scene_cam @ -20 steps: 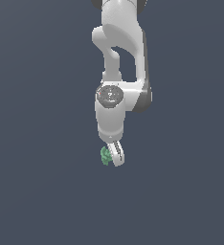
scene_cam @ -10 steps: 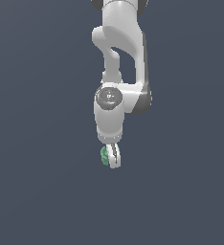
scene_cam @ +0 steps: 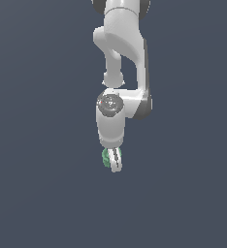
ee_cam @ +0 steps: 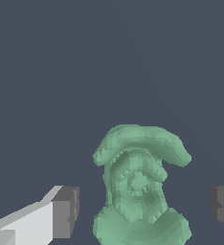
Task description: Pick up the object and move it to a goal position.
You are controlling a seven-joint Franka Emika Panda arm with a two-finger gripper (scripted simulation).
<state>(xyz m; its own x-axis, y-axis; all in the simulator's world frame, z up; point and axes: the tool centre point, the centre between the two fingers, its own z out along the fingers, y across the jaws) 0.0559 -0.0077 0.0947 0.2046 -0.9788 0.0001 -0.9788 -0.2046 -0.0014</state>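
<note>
Wrist view alone shows the jaws apart, clear of the object (ee_cam: pixel 140 186).

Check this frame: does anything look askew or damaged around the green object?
Nothing stands out. The green object looks intact and sits between the open fingers, with a gap on each side, so it is not gripped.

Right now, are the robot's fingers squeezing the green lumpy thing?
No. In the wrist view the green object sits between the two finger pads, with clear gaps on both sides, so the gripper is open.
</note>
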